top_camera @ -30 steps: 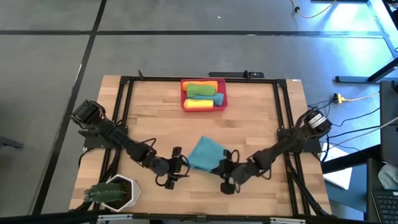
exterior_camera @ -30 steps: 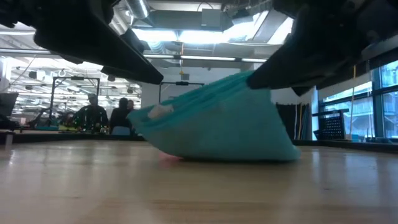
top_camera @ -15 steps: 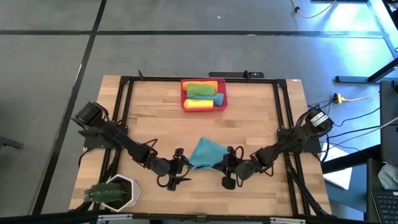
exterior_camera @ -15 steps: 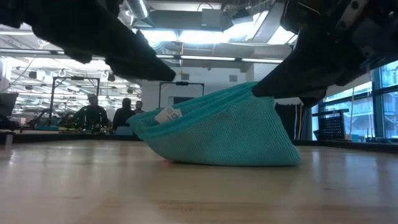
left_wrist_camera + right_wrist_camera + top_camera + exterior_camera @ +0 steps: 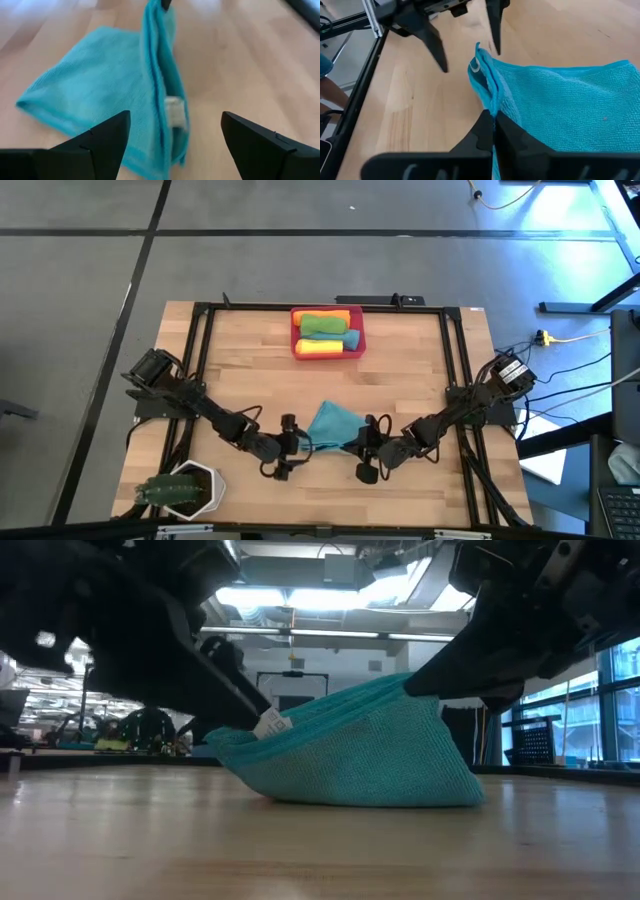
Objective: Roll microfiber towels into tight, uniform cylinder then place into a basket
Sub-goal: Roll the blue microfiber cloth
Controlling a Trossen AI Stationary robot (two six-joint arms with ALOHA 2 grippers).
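A: Since a second ago the left pincer (image 5: pixel 291 448) has slid in toward the teal towel (image 5: pixel 333 426) and spread its fingers wider apart; they now straddle the edge with the white tag (image 5: pixel 270 724).

B: And the right pincer (image 5: pixel 362 446)?

A: Clamped together on the towel's opposite edge, lifting it so the cloth tents up off the wooden surface (image 5: pixel 400 370) (its lower fold rests flat there).

B: Where does it sit relative to the basket (image 5: pixel 359 340)?

A: Well apart, on the near-middle of the surface; the basket at the far edge already has rolled cloths (image 5: pixel 326 333) inside.

B: How will it handle?

A: Light, soft and floppy, I'd judge; it sags wherever it's unsupported. Best to pinch the doubled hem near the tag, so both edges stay taut for rolling.
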